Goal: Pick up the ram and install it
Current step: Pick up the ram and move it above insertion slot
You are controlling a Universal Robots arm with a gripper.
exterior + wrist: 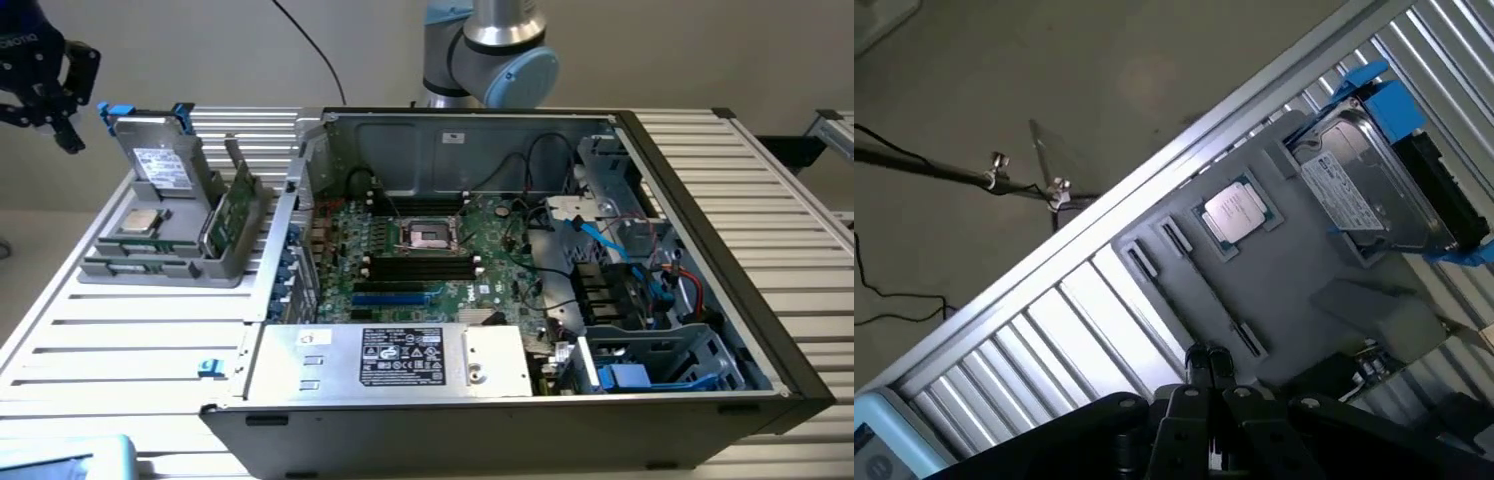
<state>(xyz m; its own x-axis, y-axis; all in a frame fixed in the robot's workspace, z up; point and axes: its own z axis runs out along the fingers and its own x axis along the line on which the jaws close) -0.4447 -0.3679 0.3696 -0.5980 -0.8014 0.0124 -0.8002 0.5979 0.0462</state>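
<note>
The ram point(236, 213) is a narrow green board standing on edge at the front of a grey holder tray point(160, 268), left of the open computer case in the exterior view. My black gripper point(54, 118) hangs high above the table's far left corner, up and to the left of the tray and well apart from the ram. In the wrist view the fingertips point(1199, 362) are pressed together with nothing between them, above the edge of the tray point(1294, 285). The motherboard point(400, 290) lies inside the case with dark memory slots point(420, 266) near its middle.
On the tray also stand a grey drive with blue rails point(163, 158) point(1364, 190) and a square processor chip point(140, 221) point(1234, 212). The case's metal walls point(467, 150), a power supply box point(394, 358), drive cages and cables point(627, 250) surround the motherboard. The slatted table point(120, 330) lies around them.
</note>
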